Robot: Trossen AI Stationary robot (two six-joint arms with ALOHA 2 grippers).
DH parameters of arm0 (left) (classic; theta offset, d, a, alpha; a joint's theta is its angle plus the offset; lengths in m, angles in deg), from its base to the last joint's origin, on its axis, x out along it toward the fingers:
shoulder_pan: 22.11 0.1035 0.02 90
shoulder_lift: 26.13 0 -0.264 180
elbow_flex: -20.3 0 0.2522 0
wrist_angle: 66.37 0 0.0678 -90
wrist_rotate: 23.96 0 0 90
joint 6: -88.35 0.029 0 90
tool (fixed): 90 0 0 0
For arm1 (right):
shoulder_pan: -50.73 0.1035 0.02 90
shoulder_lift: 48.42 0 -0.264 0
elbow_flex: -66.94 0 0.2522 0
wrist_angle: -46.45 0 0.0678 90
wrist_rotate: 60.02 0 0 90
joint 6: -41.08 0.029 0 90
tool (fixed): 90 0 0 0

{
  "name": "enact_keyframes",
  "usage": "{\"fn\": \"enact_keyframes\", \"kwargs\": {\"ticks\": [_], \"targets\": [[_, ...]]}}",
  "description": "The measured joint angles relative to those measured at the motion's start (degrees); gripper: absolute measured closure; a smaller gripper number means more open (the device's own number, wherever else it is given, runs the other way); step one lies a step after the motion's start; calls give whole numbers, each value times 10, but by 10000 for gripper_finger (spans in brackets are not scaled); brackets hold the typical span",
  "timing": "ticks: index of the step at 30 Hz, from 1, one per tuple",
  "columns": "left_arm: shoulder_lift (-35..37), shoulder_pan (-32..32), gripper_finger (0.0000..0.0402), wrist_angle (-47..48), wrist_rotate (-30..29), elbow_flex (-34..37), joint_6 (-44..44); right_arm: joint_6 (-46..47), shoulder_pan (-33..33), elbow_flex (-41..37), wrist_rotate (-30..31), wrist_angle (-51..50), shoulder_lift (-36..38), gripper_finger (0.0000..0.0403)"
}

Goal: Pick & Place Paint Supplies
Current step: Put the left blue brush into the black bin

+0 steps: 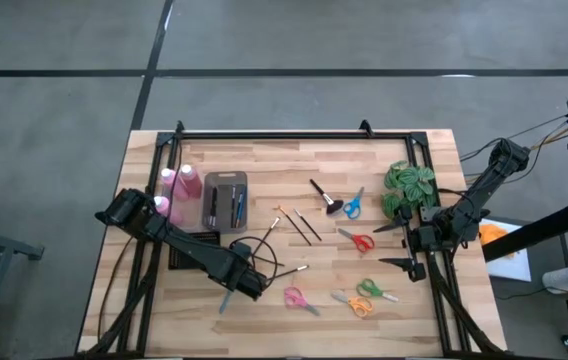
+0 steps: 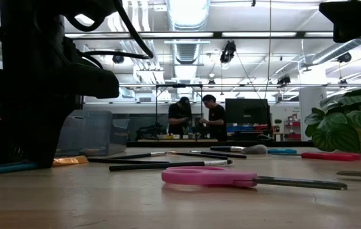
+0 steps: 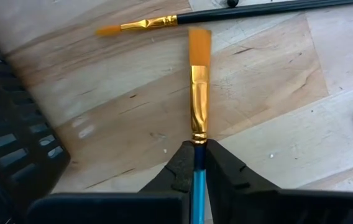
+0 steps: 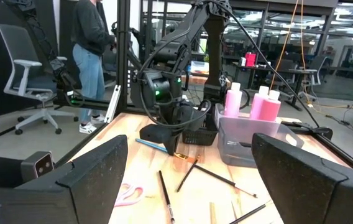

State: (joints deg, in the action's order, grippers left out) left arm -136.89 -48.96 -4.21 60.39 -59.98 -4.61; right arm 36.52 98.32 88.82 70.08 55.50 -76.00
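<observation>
Pink scissors [image 2: 231,177] lie nearest on the desk [image 1: 404,300]; at near left, the left gripper [image 3: 195,163] is clamped on a blue-handled paintbrush [image 3: 199,93], while the right gripper [image 1: 396,245] waits at the right edge, fingers apart. Pick step: next comes lifting the brush and carrying it, probably to the grey bin [image 1: 226,199] by the pink bottles [image 1: 179,190]. No writing is legible.

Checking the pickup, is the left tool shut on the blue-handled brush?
Shut: the left tool pinches the blue-handled, orange-bristled paintbrush just behind its gold ferrule.
</observation>
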Motion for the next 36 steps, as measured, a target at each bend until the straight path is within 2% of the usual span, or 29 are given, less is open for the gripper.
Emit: {"fn": "enact_keyframes", "kwargs": {"ticks": [32, 36], "targets": [[48, 0, 379, 4, -2, -1, 0, -1, 0, 0, 0, 0, 0, 62], [62, 0, 379, 9, -21, -14, 10, -1, 0, 0, 0, 0, 0, 62]]}}
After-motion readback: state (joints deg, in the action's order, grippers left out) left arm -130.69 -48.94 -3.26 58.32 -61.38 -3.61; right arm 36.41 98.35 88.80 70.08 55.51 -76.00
